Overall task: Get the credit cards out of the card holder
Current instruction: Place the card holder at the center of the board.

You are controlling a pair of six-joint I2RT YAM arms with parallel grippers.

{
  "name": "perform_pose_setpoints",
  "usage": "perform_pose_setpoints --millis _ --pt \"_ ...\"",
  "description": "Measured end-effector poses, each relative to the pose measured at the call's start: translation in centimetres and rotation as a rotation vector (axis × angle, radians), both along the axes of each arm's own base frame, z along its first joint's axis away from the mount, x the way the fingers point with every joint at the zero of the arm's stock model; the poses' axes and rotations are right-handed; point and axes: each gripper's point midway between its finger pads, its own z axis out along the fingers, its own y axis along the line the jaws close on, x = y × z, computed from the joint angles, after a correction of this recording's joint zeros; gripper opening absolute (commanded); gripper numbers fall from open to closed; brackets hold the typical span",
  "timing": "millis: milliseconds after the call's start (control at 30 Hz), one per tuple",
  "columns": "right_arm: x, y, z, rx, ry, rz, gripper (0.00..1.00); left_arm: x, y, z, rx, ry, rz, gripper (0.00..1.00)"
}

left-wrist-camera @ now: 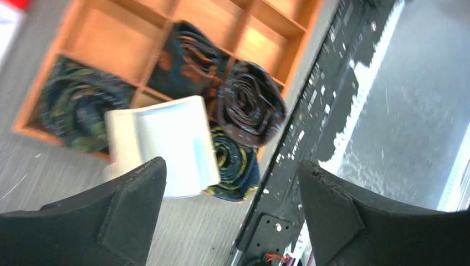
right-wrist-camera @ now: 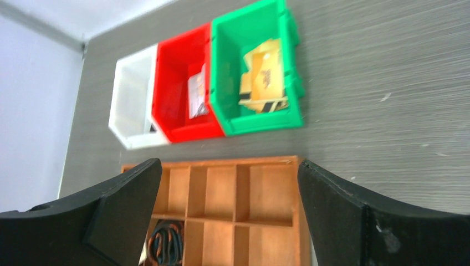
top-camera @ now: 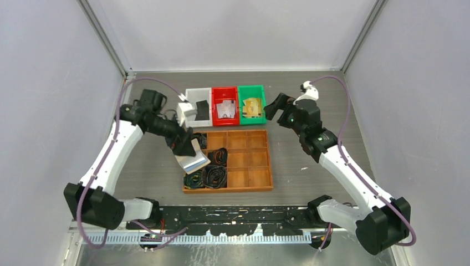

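**Both claws wide apart and empty, card holder parked on the tray's left edge**

The card holder [top-camera: 193, 160] lies half-open across the left edge of the wooden tray [top-camera: 249, 160], mid-worktop, partly on top of the coiled belts [left-wrist-camera: 249, 102]. The left gripper [left-wrist-camera: 231, 167] hovers right over it, jaws spread with nothing between them. The right gripper [right-wrist-camera: 228, 166] is spread and empty too, over by the green bin [right-wrist-camera: 221, 72] toward the worktop's far edge. Gold credit cards [right-wrist-camera: 263, 77] lie in that bin, and the red bin [right-wrist-camera: 166, 83] and white bin [right-wrist-camera: 124, 111] hold cards as well. Can't tell if any pocket has a card left, the wrist view is too blurry. If one does, I'd pin the holder flat with one claw, then pinch the card's exposed edge with the other and pull along the pocket. It's perched unevenly and looks likely to slide.
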Motion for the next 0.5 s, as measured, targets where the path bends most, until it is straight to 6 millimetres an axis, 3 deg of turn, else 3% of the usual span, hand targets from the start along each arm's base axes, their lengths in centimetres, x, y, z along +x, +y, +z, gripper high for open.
perform_pose_setpoints --millis 100,233,333,500 --pt "0.7 -3.0 0.7 -0.002 -0.026 -0.118 1.00 3.6 2.5 0.6 -0.035 0.022 0.151 0.99" --pt "1.6 -7.4 -0.4 -0.056 -0.019 -0.313 1.00 8.0 7.6 -0.7 0.007 -0.022 0.397 1.00" --pt "1.7 -11.3 -3.3 -0.143 0.019 -0.487 0.99 10.5 11.4 -3.2 0.078 -0.101 0.551 1.00" --pt "-0.2 -17.8 -7.9 -0.337 -0.005 -0.767 1.00 13.0 15.5 -8.8 0.133 -0.133 0.755 1.00"
